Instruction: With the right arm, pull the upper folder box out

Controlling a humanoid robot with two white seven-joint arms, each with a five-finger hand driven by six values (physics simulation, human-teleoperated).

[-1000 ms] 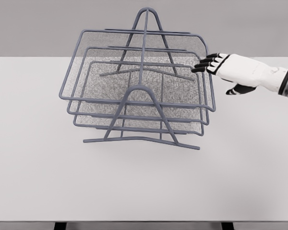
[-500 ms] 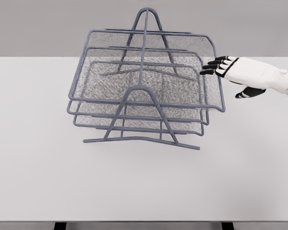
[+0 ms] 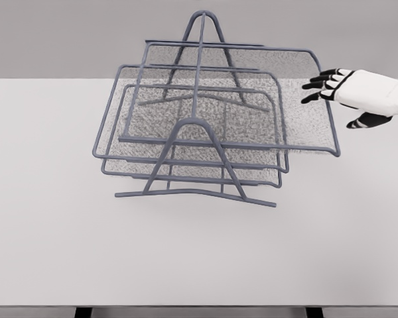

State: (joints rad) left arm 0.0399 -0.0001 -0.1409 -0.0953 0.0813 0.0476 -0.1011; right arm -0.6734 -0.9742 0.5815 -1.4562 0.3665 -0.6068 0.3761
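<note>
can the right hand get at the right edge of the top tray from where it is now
Probably yes: the right hand hangs with fingers spread over the right edge of the top tray, and only bare table lies around it, nothing between them.

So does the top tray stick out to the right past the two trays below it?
Yes, the top tray overhangs the lower trays on the right, near the right hand.
</note>
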